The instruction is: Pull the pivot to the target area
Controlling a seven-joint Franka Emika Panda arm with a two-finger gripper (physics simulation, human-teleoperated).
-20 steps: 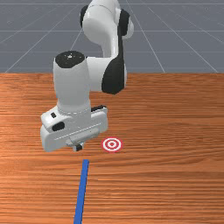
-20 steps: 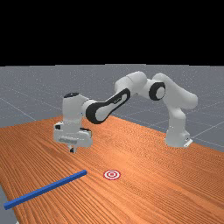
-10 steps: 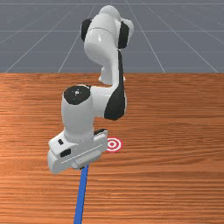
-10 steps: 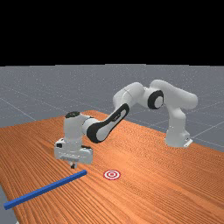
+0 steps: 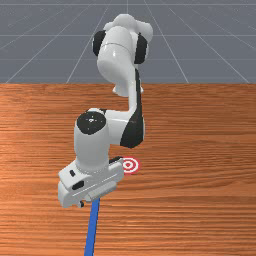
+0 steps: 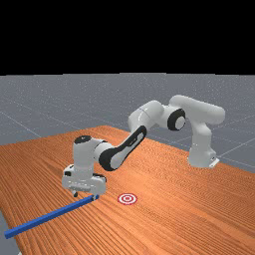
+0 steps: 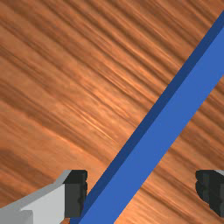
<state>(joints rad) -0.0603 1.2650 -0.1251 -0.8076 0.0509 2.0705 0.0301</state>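
Robot's hand hangs low over one end of the blue bar, its two fingers wide apart, the bar slanting between them. That bar lies on the worktop, apart from the red-and-white target, toward the far view's left.

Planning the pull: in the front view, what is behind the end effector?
The blue bar runs behind it, one end covered; the target shows mostly, its nearest edge covered.
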